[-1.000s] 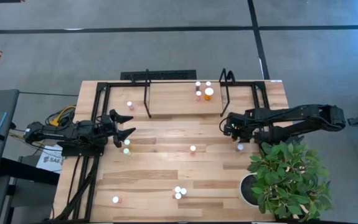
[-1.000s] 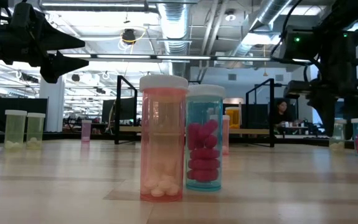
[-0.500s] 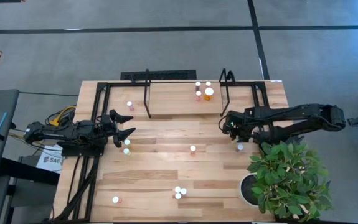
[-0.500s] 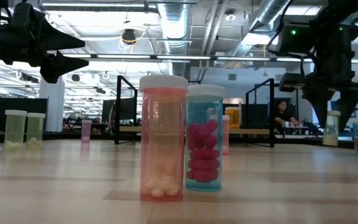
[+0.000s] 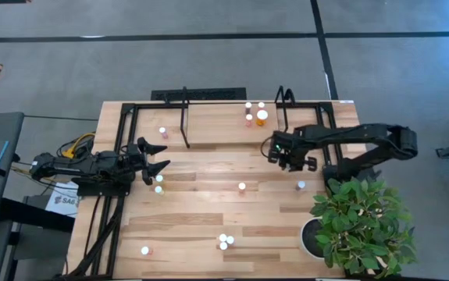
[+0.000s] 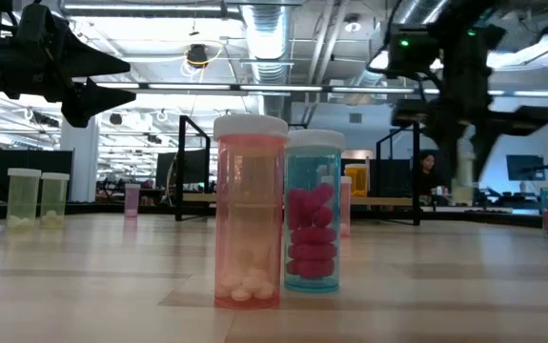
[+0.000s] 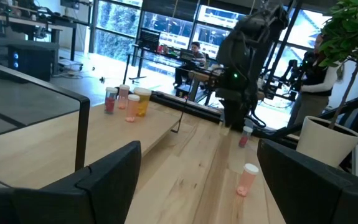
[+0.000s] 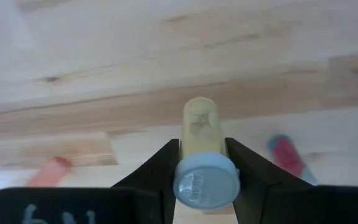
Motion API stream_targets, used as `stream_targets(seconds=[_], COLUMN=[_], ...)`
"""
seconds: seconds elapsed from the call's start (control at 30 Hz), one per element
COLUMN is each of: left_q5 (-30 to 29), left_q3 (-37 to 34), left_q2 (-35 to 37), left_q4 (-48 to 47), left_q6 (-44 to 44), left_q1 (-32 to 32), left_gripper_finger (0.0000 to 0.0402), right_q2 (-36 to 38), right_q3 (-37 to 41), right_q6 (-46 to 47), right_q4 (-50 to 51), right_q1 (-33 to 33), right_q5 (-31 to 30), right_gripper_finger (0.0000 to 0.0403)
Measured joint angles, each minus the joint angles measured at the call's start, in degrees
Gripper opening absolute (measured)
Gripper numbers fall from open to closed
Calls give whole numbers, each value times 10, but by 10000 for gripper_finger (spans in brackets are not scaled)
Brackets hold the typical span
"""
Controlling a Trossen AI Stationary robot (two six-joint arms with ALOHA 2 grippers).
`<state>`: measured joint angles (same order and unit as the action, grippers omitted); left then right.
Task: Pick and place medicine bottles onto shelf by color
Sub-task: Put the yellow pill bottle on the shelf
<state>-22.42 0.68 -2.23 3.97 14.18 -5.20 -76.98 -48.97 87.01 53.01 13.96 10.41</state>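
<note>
My right gripper is shut on a yellowish bottle with a white cap, above the table just in front of the shelf. The shelf is a light board in a black frame at the table's far side. A pink bottle stands on its left part, and four more, one orange, on its right part. My left gripper hovers open and empty at the table's left, beside a bottle. Other bottles stand on the table. My right gripper pinches the yellowish bottle between its two fingers, on opposite sides of the body just under the cap. The fingers come from above, pointing down. The bottle stands upright in the hold, cap up, lifted clear of the table.
A potted plant in a white pot fills the table's near right corner. Two black hoops rise from the shelf. In the low view a pink bottle and a teal bottle stand close to the near edge.
My right gripper has risen and gone toward the table's left and far edge, toward the shelf, carrying the yellowish bottle upright and clear of the table. The bottle that stood beside it stays on the table.
</note>
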Motion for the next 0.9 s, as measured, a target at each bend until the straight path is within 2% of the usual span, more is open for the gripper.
stream_targets(seconds=[0.33, 0.9], left_q5=[0, 0], left_q3=[0, 0], left_q2=[0, 0], left_q4=[0, 0], left_q6=[0, 0], left_q1=[0, 0], left_gripper_finger=[311, 311], right_q2=[-109, -260], right_q3=[-137, -344], right_q6=[-51, -131], right_q4=[74, 144], right_q1=[17, 56], right_q5=[-5, -29], right_gripper_finger=[135, 138])
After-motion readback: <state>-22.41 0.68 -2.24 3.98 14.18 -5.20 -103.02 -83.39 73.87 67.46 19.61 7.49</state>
